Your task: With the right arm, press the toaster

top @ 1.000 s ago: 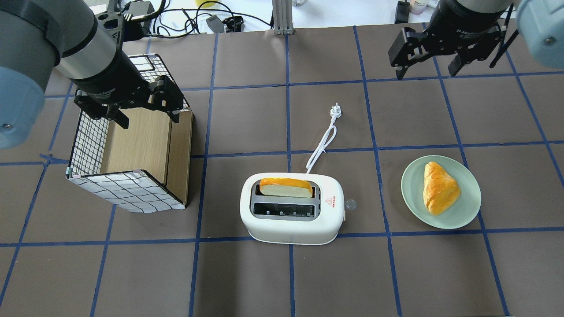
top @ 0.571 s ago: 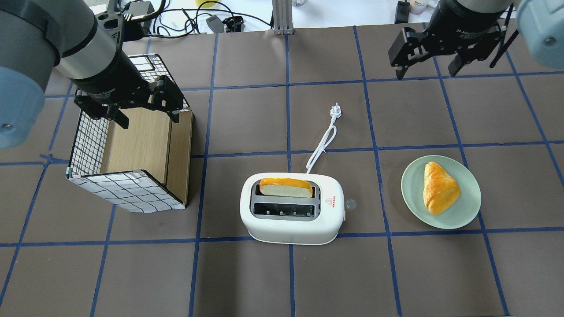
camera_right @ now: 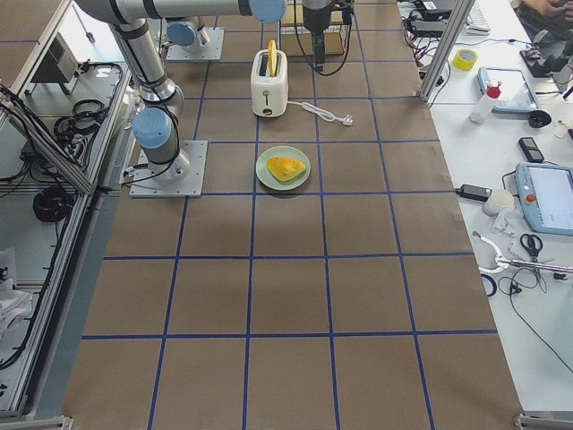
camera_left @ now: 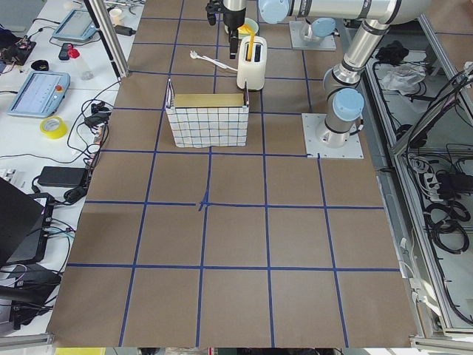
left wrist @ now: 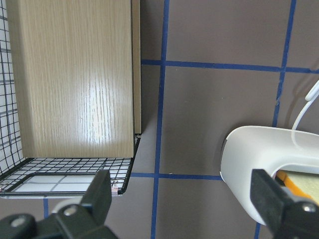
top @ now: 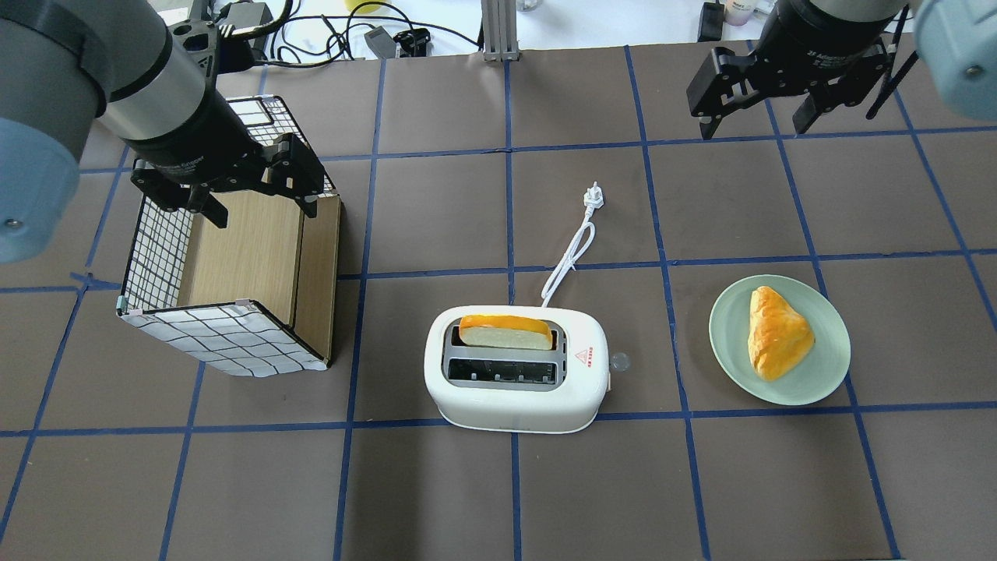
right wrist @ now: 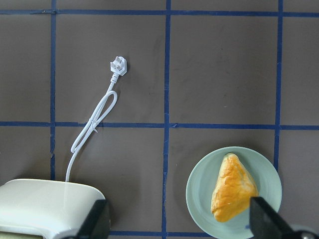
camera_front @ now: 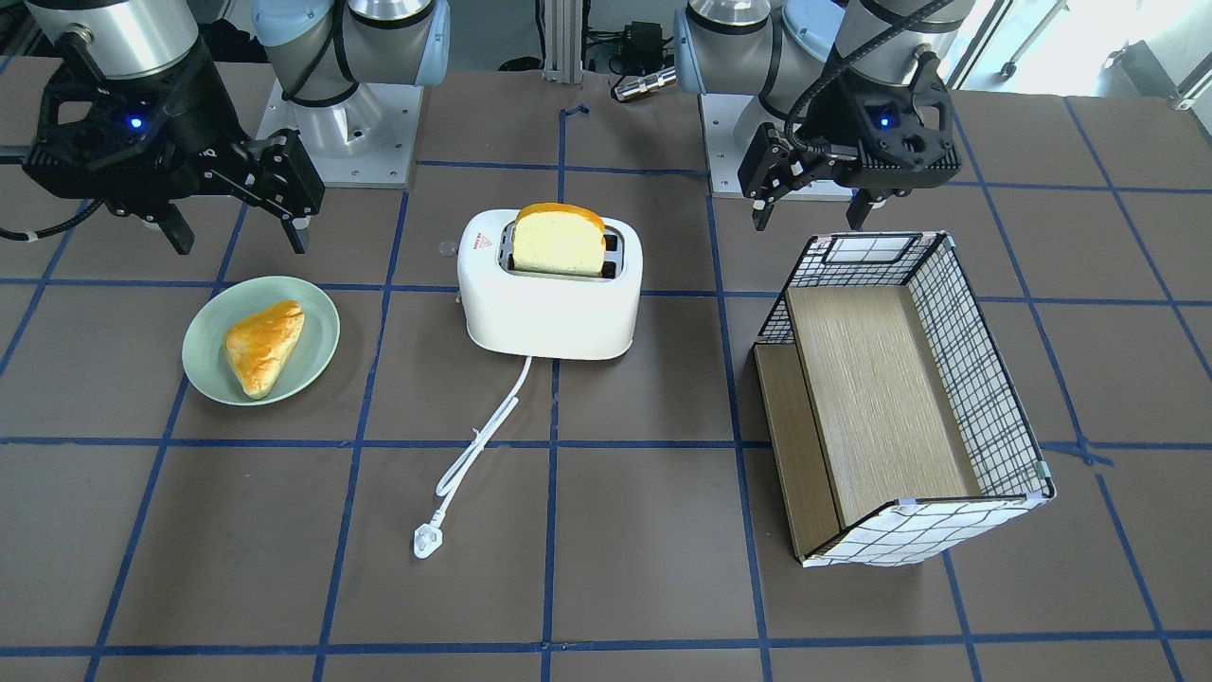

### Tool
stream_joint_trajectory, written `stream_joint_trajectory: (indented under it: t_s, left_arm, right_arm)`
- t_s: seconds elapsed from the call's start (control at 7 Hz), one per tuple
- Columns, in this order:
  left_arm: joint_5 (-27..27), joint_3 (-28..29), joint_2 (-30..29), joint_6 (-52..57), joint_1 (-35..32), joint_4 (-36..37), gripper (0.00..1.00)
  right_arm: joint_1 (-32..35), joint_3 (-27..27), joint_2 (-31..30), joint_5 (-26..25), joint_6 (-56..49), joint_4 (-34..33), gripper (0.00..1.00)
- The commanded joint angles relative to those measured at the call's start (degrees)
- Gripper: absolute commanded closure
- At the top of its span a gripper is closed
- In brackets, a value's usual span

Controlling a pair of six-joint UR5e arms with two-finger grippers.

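White toaster (top: 516,368) mid-table, long axis left-right; grey lever knob (top: 620,361) on right end, plate (top: 724,343) side. Right gripper (top: 755,125) spread wide, empty, hovering at far edge; lever sits robotward and left of it. Left gripper (top: 265,209) likewise spread, over wire basket (top: 226,339).

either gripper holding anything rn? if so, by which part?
Nothing held. Right gripper and left gripper both hang open and empty; toaster untouched.
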Motion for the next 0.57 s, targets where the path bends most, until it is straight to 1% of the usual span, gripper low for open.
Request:
stream_joint_trajectory:
  t_s: [0.0, 0.29, 0.43]
  left_arm:
    - [0.0, 0.0, 0.0, 0.0, 0.0, -0.1, 0.00]
    - [0.0, 0.0, 0.0, 0.0, 0.0, 0.0, 0.00]
    - [-0.1, 0.0, 0.0, 0.0, 0.0, 0.0, 0.00]
  right_arm:
    - [0.0, 0.1, 0.0, 0.0, 0.0, 0.1, 0.00]
    - [0.0, 0.1, -0.1, -0.1, 0.0, -0.2, 0.02]
    - [-0.2, 0.5, -0.6, -0.3, 0.0, 0.5, 0.25]
